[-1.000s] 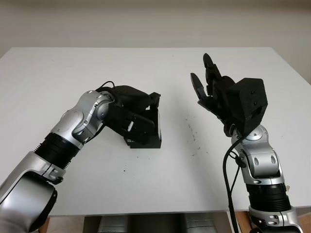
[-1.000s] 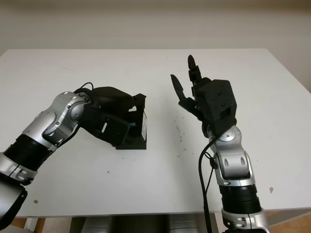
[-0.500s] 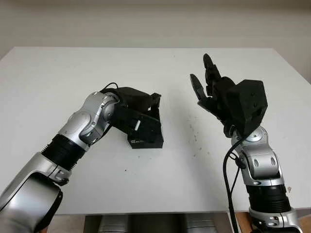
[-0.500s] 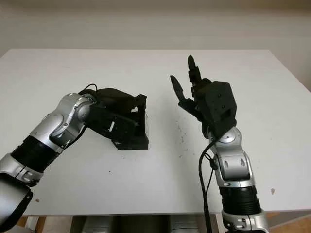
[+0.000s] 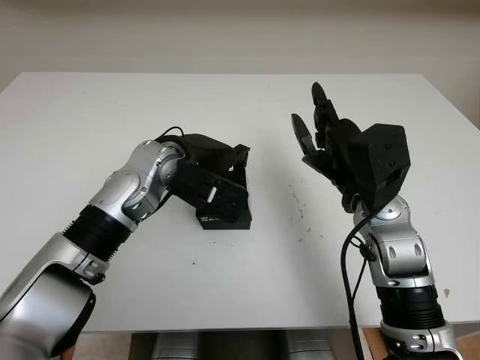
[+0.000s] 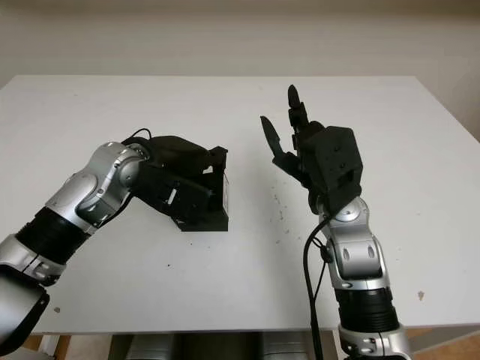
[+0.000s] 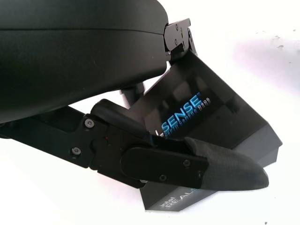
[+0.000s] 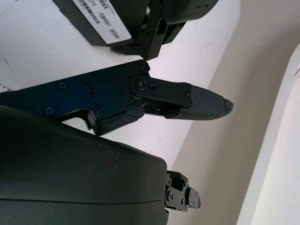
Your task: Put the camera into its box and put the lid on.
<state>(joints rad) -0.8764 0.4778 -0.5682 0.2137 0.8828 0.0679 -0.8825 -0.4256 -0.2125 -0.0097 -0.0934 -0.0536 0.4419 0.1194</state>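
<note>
Here, left hand (image 5: 206, 180) clasping black box (image 5: 225, 206); right hand (image 5: 319, 139) open, raised.

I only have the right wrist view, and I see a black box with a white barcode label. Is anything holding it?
Observer: Yes. The left hand grips the black rectangular box near the middle of the white table, with one finger lying across its printed face.
Operator: What is printed on that face?
Observer: Blue and white lettering that includes the word SENSE. The smaller line under it is too small to read.
Operator: Where is my right hand relative to the box?
Observer: The right hand is open, raised above the table to the right of the box and well apart from it.
</note>
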